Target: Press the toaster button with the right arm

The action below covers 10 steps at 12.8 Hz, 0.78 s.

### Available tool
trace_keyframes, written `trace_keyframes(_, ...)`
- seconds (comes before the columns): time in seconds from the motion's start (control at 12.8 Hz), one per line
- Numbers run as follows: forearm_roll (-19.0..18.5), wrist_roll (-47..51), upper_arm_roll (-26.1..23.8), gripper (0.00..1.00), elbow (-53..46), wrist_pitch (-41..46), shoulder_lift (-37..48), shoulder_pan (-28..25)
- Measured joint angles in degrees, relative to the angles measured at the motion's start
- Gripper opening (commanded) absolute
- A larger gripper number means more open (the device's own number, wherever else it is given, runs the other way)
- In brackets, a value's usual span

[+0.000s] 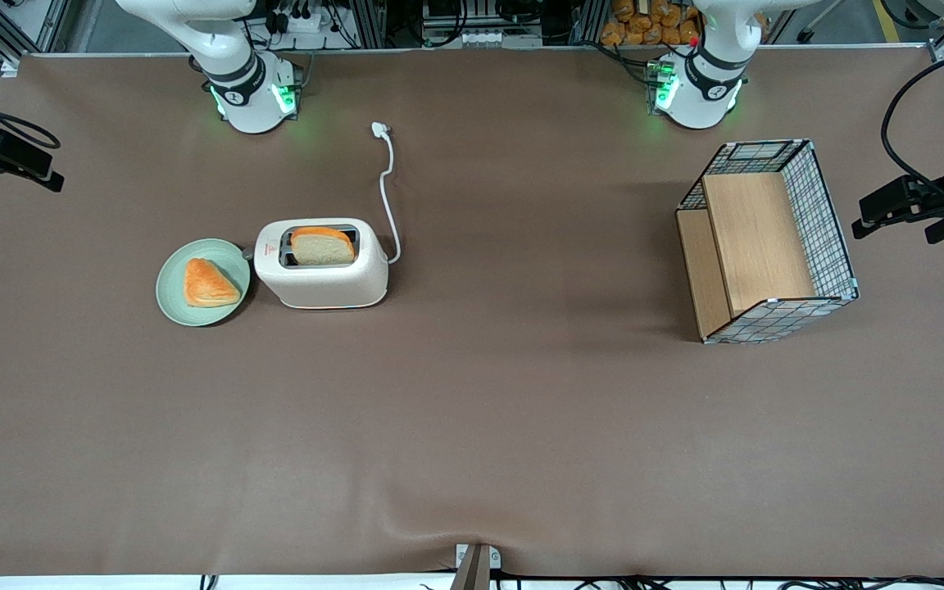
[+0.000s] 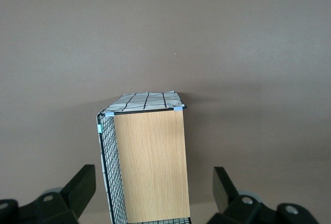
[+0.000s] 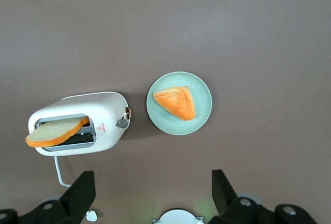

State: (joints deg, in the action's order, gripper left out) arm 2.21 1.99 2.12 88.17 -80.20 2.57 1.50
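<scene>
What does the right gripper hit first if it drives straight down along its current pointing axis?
Probably the green plate: the open gripper hangs high, aimed about at the plate. Depth is unclear, so the toaster could be grazed.

Right arm [image 1: 226, 57] raised high; hand [image 3: 152, 193] pointing straight down, fingers [image 3: 80, 193] spread wide, holding nothing.

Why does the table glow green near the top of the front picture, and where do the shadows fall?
Front view: green lights on the right arm base tint the cloth; the toaster shadow is soft. Right wrist view: the open tool hangs high above; dim shadow between toaster and plate.
</scene>
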Motion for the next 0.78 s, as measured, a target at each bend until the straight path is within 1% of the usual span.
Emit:
trace_keyframes(0.31,0.6,0.0,-0.4,1.00,1.2,1.4,-2.1,-0.1)
trace_keyframes(0.47,2.5,0.0,-0.5,1.00,3.7,1.5,-2.8,-0.3)
trace_keyframes(0.63,5.6,0.0,-0.6,1.00,7.1,1.5,-3.1,-0.3)
trace_keyframes(0.78,7.8,0.0,-0.5,1.00,10.4,1.0,-3.2,-0.2)
